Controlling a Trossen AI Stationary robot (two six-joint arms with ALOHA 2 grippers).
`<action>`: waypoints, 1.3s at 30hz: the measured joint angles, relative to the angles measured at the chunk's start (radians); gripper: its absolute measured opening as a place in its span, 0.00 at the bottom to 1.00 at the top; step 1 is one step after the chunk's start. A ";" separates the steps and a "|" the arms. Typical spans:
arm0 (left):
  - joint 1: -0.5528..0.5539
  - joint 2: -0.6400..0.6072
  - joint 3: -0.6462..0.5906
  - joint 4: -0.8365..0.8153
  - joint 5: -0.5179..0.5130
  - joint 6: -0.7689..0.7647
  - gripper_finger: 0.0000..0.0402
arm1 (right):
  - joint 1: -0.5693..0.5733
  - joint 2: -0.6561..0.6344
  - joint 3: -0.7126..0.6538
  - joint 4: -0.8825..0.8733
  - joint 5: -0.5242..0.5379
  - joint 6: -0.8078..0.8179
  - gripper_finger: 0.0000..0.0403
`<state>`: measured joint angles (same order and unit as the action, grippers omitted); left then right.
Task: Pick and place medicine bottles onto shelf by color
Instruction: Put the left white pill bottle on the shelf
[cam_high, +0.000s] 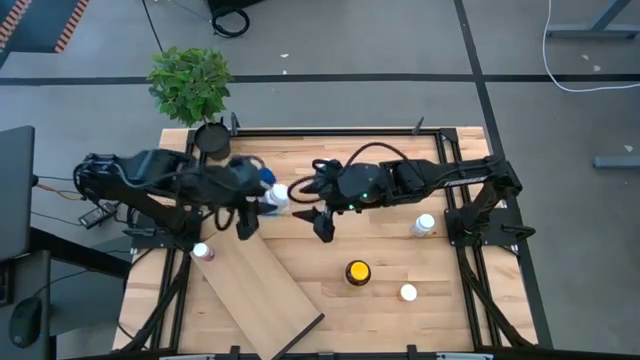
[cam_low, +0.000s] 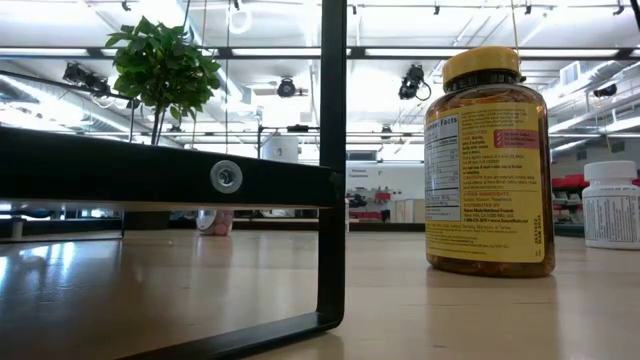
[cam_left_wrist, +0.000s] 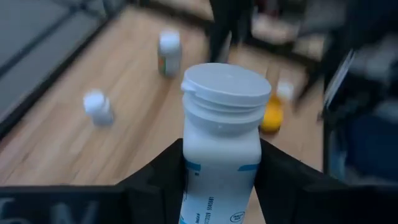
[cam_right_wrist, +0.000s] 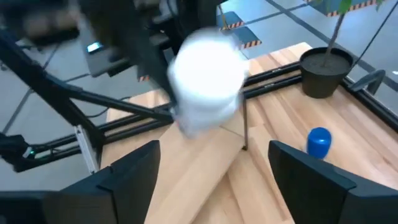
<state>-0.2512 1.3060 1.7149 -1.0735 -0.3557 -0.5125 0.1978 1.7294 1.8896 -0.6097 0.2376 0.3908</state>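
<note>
**White Bottle Held Over the Table**

A wooden table (cam_high: 380, 300) sits on a grey floor, with a plant pot (cam_high: 211, 138) at its upper left corner. The pale shelf (cam_high: 262, 292) lies slanted at the lower left of the high view.

Near the middle of that view, the left gripper (cam_high: 262, 200) squeezes a white bottle (cam_left_wrist: 221, 143). In the left wrist view the bottle stands upright between the two dark fingers (cam_left_wrist: 158, 180).

The right gripper (cam_high: 324, 222) is just right of it, in the middle of the frame. Its fingers (cam_right_wrist: 134, 171) are spread apart and hold nothing.

The amber bottle (cam_high: 357, 272) with the yellow cap stands at lower centre. One white-capped bottle (cam_high: 408, 293) is to its lower right, and another (cam_high: 424, 225) is at the right. A pinkish bottle (cam_high: 203, 252) stands by the shelf's upper left end. A blue cap (cam_right_wrist: 319, 142) shows near the pot in the right wrist view.
</note>
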 joint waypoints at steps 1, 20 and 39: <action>0.000 -0.013 0.000 0.037 -0.016 0.000 0.39 | 0.004 0.000 0.000 0.005 -0.003 0.000 0.77; -0.044 -0.066 0.000 0.465 -0.099 0.079 0.42 | -0.021 -0.009 0.001 0.336 0.011 0.024 0.77; -0.045 -0.063 0.000 0.433 -0.093 0.061 0.40 | -0.032 -0.009 0.000 0.400 -0.012 -0.036 0.77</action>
<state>-0.2958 1.2434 1.7153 -0.6401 -0.4484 -0.4519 0.1658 1.7206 1.8900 -0.2100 0.2260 0.3550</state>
